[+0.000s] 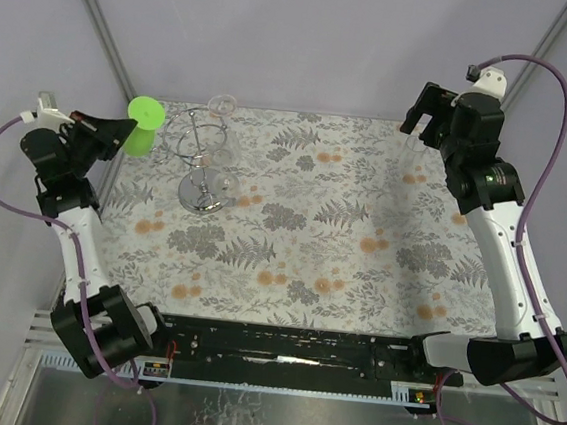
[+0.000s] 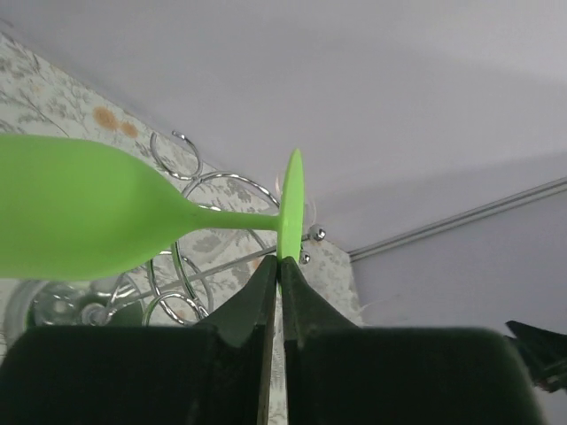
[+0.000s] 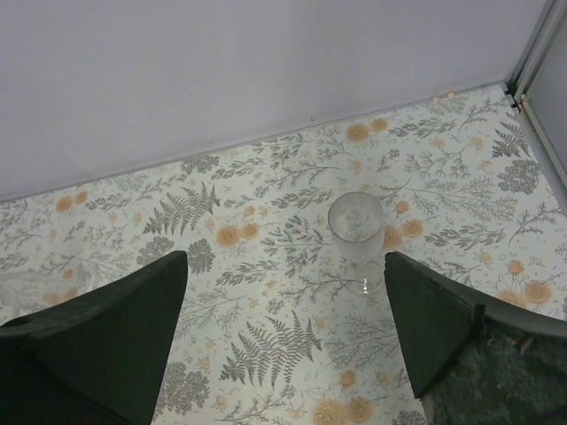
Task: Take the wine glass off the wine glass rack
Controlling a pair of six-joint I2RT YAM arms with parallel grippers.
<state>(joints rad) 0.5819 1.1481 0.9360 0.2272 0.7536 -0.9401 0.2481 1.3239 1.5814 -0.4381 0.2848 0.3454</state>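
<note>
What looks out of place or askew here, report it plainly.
The green wine glass is the odd one: the left gripper pinches only the thin edge of its foot, beside the wine glass rack, so the hold looks precarious. The clear glass stands upright on the table; nothing looks spilled or broken.

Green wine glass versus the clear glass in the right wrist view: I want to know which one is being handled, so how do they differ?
The green wine glass is opaque bright green; the clear glass is see-through. The green wine glass is pinched by its foot in the shut left end effector; the clear glass stands untouched on the table, under the open right end effector. Neither hangs on the wine glass rack.
</note>
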